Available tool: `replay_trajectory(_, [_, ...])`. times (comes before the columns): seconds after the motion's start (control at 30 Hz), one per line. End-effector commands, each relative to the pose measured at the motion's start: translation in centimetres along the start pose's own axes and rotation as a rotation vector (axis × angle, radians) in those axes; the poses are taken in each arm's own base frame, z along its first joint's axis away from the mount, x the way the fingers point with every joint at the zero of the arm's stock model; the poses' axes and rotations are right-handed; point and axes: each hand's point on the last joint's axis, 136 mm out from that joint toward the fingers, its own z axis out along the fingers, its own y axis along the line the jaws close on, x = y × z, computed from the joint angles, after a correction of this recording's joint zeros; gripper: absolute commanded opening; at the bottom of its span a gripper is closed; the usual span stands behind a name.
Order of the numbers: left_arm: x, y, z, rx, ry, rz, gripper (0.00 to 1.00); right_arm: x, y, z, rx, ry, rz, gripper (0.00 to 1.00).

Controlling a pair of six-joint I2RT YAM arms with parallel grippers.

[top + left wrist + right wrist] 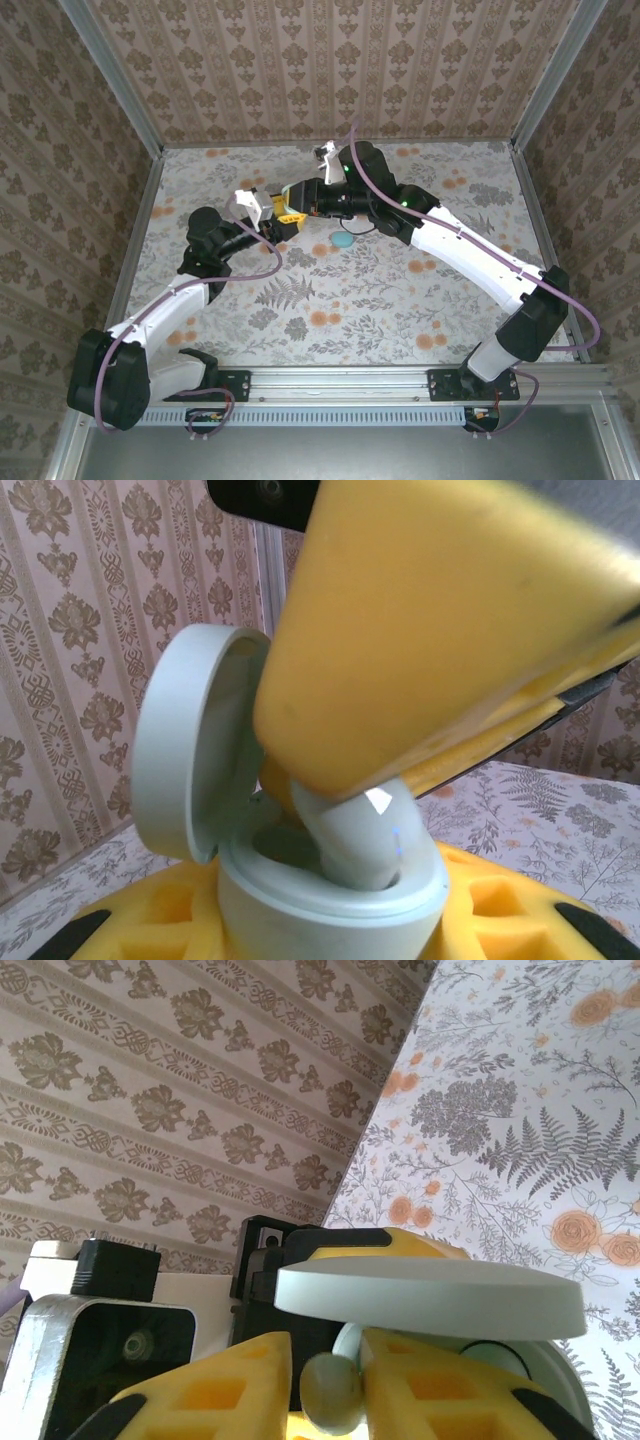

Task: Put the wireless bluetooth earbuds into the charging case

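Observation:
The pale teal charging case (330,905) stands upright with its round lid (190,750) swung open, and my left gripper (330,925) is shut on its body between yellow foam fingers (150,920). An earbud (360,840) of the same pale colour sits with its stem down in the case's right socket. My right gripper (330,1385) comes in from above, and its broad yellow finger (430,630) lies over the earbud. In the right wrist view the earbud (332,1392) rests against one finger, a thin gap shows at the other, and the lid (430,1300) is edge-on. Both grippers (288,212) meet above mid-table.
A small pale teal oval piece (343,239) lies on the floral tabletop (400,300) just right of the grippers; what it is I cannot tell. Patterned walls (330,70) close the back and both sides. A metal rail (340,380) runs along the near edge.

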Motion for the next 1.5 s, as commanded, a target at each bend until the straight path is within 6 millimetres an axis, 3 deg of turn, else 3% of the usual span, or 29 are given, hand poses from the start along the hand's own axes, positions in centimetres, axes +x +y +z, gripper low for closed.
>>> replay_trajectory(0.0, [-2.9, -0.5, 0.1, 0.018, -0.073, 0.057, 0.25, 0.1, -1.4, 0.2, 0.072, -0.001, 0.006, 0.29])
replay_trajectory(0.63, [-2.6, -0.3, 0.1, 0.004, -0.06, 0.048, 0.26, -1.2, -0.2, -1.0, 0.063, -0.043, 0.0, 0.32])
replay_trajectory(1.17, [-2.3, 0.2, 0.3, -0.003, -0.05, 0.044, 0.25, -2.5, 1.9, -4.7, 0.025, -0.129, -0.037, 0.36])
replay_trajectory(1.37, [-2.4, 0.1, 0.7, 0.016, -0.049, 0.039, 0.25, -3.5, -0.2, -8.0, 0.084, -0.225, -0.024, 0.37])
replay_trajectory(1.47, [-2.4, -0.1, 1.0, 0.035, -0.044, 0.036, 0.25, -3.6, -2.6, -9.1, 0.139, -0.255, 0.024, 0.37])
